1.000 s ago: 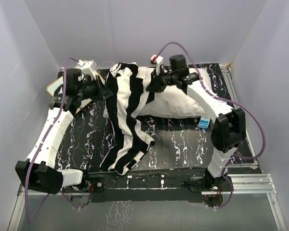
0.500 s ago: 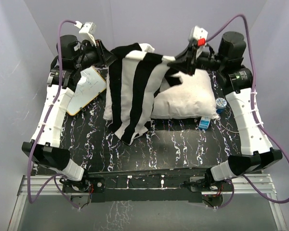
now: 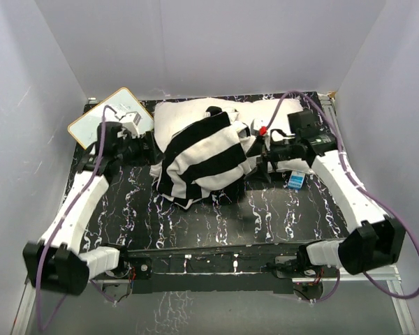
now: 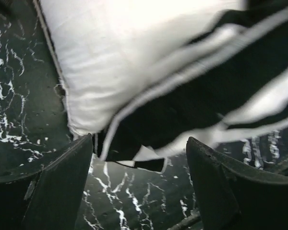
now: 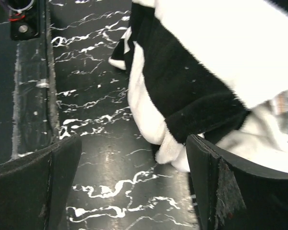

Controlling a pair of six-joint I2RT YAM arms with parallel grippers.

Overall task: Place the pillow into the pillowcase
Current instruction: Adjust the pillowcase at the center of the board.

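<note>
White walls (image 3: 195, 49) box in a black, white-veined table (image 3: 265, 216), and we're looking at the pillow (image 3: 188, 115) lying along the far side, with the striped pillowcase (image 3: 202, 157) heaped across its middle and spilling towards the near edge. The left gripper (image 3: 152, 149) sits just beside the heap on the left and the right gripper (image 3: 255, 162) just beside it on the right. Both are spread wide and hold nothing. By our reckoning the pillow is light and plump, so it should squash under a pinch and bulge elsewhere. A corner or a short end looks like the best purchase. The case is thin and limp and likely to slide and bunch. We'd want its open hem, one gripper at each side, though none of the views tells us where that mouth is. From above we get the whole layout, including a whiteboard (image 3: 101, 125) at the far left and a small blue box (image 3: 297, 180) near the right arm, but the gap between the fingers is hard to judge there. The left wrist camera settles it: dark fingers (image 4: 62, 187) stand well apart, with a bare pillow corner and its seam ahead and a striped edge draped over it. The right wrist camera shows its own fingers (image 5: 216, 191) equally wide and the case's folded lower edge down on the table, which the top view flattens.
</note>
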